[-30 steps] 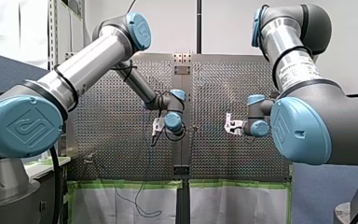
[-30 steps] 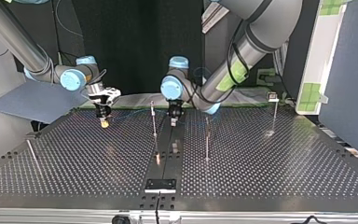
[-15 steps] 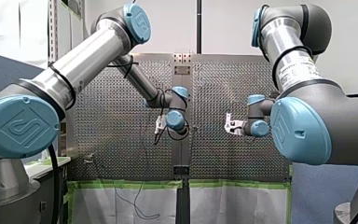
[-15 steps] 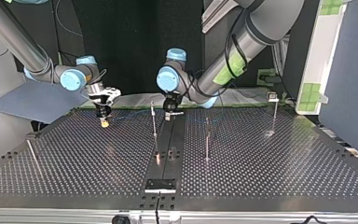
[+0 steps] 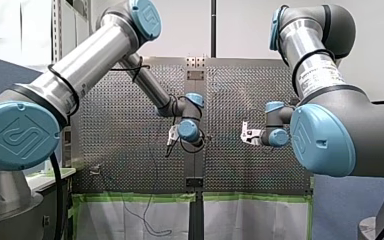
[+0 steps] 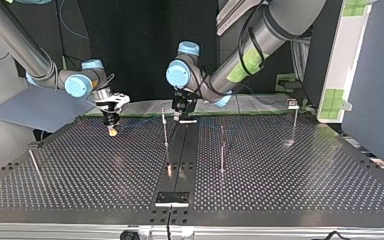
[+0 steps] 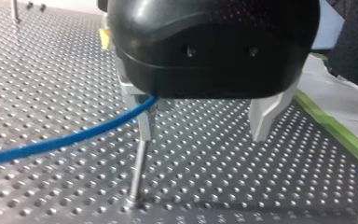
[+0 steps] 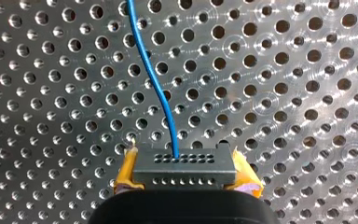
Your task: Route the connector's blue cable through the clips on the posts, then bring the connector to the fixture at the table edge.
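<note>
Front view: both my arms reach over one perforated metal worktop (image 5: 130, 150). Top view: four thin upright metal posts (image 6: 165, 127), one black fixture (image 6: 172, 198) at the view's bottom edge. Left wrist view: my left end effector (image 7: 205, 121) gapes wide, empty, one blue cable (image 7: 74, 137) beside a finger (image 7: 143, 119). Right wrist view: my right end effector (image 8: 186, 176) clamps one dark grey rectangular connector (image 8: 184, 163).

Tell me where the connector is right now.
The connector is clamped between my right gripper's yellow pads, over the table at the top view's left, well left of the nearest post.
</note>
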Robot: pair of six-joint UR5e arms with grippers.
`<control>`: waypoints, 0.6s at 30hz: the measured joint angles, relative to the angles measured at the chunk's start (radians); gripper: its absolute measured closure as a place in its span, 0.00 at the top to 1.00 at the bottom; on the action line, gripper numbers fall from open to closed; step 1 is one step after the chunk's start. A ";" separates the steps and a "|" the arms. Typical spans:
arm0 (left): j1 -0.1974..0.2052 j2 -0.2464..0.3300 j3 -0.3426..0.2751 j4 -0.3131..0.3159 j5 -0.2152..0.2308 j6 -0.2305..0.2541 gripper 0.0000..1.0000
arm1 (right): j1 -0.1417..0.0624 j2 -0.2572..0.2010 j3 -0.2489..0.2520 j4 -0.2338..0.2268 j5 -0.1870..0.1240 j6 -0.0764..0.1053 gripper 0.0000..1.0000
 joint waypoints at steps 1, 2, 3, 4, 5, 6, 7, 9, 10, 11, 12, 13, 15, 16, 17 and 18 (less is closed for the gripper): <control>-0.001 0.003 -0.001 0.001 -0.001 0.000 1.00 | 0.000 0.000 0.000 0.000 0.000 0.000 0.00; -0.001 0.005 -0.002 0.002 -0.002 0.000 1.00 | 0.000 0.000 0.000 0.000 0.000 0.000 0.00; -0.001 0.008 -0.003 0.003 -0.003 0.000 1.00 | 0.000 0.000 0.000 0.001 0.000 0.000 0.00; -0.001 0.010 -0.003 0.004 -0.004 0.000 1.00 | 0.000 0.000 0.000 0.002 0.000 -0.001 0.00; -0.001 0.012 -0.003 0.005 -0.004 0.000 1.00 | 0.000 0.000 0.000 0.003 0.000 -0.001 0.00; -0.002 0.015 -0.004 0.007 -0.005 0.000 1.00 | 0.000 0.000 0.000 0.004 0.000 -0.001 0.00; -0.002 0.017 -0.004 0.008 -0.004 0.000 1.00 | 0.000 0.000 0.000 0.005 0.000 -0.001 0.00; -0.002 0.022 -0.004 0.011 -0.003 -0.001 1.00 | 0.001 -0.001 0.000 0.006 0.000 -0.001 0.00; -0.003 0.023 -0.004 0.012 -0.002 -0.001 1.00 | 0.001 -0.001 0.000 0.006 0.000 -0.001 0.00; -0.004 0.024 -0.004 0.011 -0.001 -0.001 1.00 | 0.001 -0.001 0.000 0.006 0.000 -0.001 0.00; -0.006 0.025 -0.004 0.010 0.001 -0.001 1.00 | 0.001 -0.001 0.000 0.006 -0.001 -0.002 0.00; -0.008 0.026 -0.004 0.009 0.003 -0.001 1.00 | 0.001 -0.001 0.000 0.006 -0.001 -0.002 0.00; -0.012 0.026 -0.005 0.007 0.009 0.000 1.00 | 0.001 0.000 0.000 0.006 -0.002 -0.002 0.00; -0.015 0.026 -0.005 0.007 0.013 0.001 1.00 | 0.001 0.000 0.000 0.006 -0.002 -0.002 0.00; -0.017 0.026 -0.005 0.007 0.016 0.001 1.00 | 0.001 -0.001 0.000 0.006 -0.003 -0.002 0.00; -0.020 0.026 -0.005 0.006 0.019 0.002 1.00 | 0.001 -0.001 0.000 0.006 -0.003 -0.002 0.00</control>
